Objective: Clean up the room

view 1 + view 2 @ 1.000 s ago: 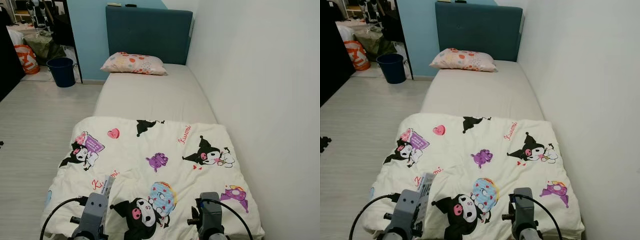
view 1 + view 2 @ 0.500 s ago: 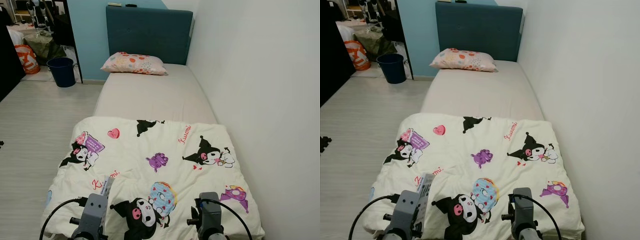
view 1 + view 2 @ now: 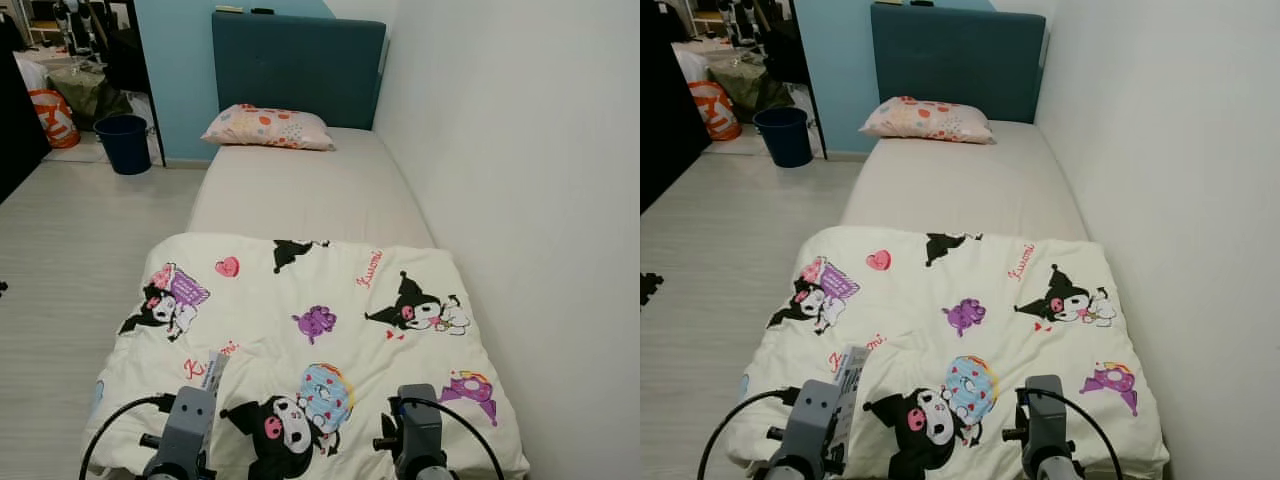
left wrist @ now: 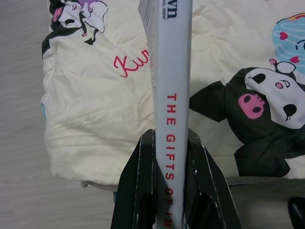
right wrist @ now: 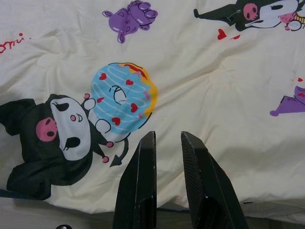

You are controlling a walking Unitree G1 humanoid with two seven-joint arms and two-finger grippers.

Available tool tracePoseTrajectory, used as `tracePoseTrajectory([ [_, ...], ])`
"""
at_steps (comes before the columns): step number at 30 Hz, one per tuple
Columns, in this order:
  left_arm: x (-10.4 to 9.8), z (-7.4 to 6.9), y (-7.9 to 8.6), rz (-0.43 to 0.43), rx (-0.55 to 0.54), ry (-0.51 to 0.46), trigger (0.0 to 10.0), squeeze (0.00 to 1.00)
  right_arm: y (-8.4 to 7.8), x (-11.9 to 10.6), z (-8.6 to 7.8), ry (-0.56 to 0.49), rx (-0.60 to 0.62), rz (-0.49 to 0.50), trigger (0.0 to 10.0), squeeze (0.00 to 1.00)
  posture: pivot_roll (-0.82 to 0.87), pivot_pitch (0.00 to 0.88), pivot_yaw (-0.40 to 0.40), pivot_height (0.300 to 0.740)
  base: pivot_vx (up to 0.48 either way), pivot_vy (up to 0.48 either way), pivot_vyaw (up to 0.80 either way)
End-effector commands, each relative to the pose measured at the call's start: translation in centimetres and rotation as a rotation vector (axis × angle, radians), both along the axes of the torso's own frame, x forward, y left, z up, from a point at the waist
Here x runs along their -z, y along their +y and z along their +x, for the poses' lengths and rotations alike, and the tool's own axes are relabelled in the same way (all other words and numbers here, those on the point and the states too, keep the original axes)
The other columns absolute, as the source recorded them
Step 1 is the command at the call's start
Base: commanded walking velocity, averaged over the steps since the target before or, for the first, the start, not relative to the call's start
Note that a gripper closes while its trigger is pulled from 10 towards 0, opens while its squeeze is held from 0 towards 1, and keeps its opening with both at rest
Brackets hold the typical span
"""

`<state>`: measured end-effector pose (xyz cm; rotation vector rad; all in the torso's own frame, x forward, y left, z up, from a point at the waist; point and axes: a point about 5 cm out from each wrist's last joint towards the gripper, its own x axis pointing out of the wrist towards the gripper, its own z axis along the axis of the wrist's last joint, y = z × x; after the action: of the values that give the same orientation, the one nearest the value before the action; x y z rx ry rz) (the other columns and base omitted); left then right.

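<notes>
At the foot of the bed point(image 3: 300, 190), the left gripper point(image 4: 170, 167) holds a book point(image 4: 172, 95) upright by its spine, fingers clamped on either side of it, above the near left corner of the quilt point(image 3: 320, 300). The right gripper point(image 5: 167, 157) hovers over the quilt's near edge, its fingers narrowly parted with nothing between them.

The step in hand appears to be carrying the book off the bed to wherever it belongs; a shelf or desk shows only in the background at the far left, so the next move likely calls for turning away from the bed to reach it, keeping the grip firm so the thin book does not swing or slip.

The quilt covers the near half of the bed; a pillow point(image 3: 266, 127) rests at the far end against the headboard point(image 3: 297, 65). A wall runs along the bed's right side. A bucket point(image 3: 124, 142) and bags point(image 3: 58, 115) stand on the floor point(image 3: 80, 250) beyond the bed's far left corner.
</notes>
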<state>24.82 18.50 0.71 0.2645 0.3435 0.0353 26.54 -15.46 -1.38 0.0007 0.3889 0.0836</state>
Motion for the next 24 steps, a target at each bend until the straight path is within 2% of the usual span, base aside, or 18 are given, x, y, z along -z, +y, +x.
tracePoseTrajectory([
  [1,0.10,0.01,-0.03,0.008,0.007,0.000,10.0,0.00,-0.08,0.46,-0.39,0.025,0.000,-0.002,10.0,0.00,0.05,0.129,-0.065,0.728,0.000,0.000,0.00],
  [24,0.23,-0.23,0.14,-0.001,0.003,0.000,10.0,0.00,0.21,0.52,-0.51,0.022,0.002,0.006,10.0,0.00,0.05,0.123,-0.061,0.728,0.000,0.000,0.00],
])
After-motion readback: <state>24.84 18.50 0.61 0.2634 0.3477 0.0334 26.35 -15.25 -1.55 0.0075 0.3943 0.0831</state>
